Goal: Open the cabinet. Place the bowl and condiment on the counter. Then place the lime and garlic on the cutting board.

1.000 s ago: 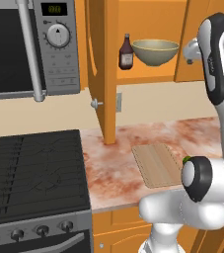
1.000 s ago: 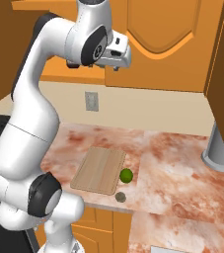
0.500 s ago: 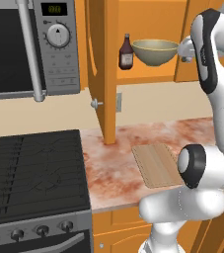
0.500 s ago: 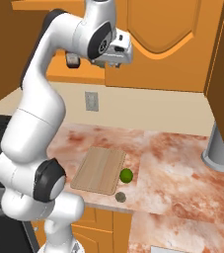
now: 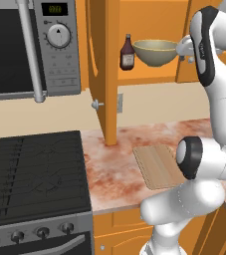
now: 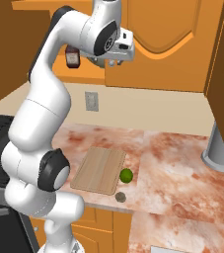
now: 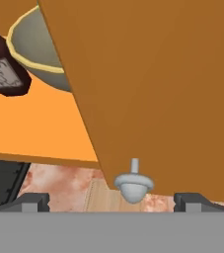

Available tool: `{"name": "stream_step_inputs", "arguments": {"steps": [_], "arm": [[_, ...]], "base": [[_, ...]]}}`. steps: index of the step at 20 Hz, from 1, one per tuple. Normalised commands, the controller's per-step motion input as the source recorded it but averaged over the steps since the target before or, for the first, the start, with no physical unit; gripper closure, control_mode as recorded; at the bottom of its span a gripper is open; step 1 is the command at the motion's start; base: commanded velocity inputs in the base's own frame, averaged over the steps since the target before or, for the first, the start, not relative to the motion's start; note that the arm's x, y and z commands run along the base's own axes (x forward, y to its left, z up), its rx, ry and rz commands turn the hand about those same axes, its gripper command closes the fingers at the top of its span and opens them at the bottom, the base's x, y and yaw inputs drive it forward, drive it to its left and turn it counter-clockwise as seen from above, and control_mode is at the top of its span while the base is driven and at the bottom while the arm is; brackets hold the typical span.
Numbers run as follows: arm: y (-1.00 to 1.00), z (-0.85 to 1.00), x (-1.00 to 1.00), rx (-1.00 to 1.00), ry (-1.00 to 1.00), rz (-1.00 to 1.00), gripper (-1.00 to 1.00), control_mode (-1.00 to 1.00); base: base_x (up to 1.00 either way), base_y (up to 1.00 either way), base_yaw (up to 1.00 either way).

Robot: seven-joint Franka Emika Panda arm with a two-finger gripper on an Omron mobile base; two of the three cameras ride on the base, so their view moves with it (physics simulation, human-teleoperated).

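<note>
Nearest me on the counter (image 6: 182,158) lie the garlic (image 6: 120,197) and lime (image 6: 126,175), just right of the cutting board (image 6: 99,169). My gripper (image 7: 111,200), jaws wide apart and empty, is raised at the cabinet (image 5: 104,69); a door knob (image 7: 133,184) sits between my fingertips. Farther left on the shelf stand bowl (image 5: 157,52) and bottle (image 5: 127,53).

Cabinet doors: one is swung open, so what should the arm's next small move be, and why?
Probably ease the gripper forward to close on the second door's knob: the jaws stand open either side of it, and that shut door still half-covers the bowl beside the condiment.
</note>
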Motion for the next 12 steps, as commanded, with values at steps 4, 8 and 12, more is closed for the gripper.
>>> {"name": "stream_step_inputs", "arguments": {"steps": [4, 8, 12], "arm": [[-0.02, -0.06, 0.23, 0.00, 0.01, 0.07, -1.00, -1.00], [-0.09, -0.09, 0.21, 0.00, 0.00, 0.08, -1.00, -1.00], [-0.13, -0.06, 0.17, 0.00, 0.00, 0.08, -1.00, -1.00]], "base": [[0.00, 0.00, 0.00], [0.00, 0.00, 0.00], [0.00, 0.00, 0.00]]}}
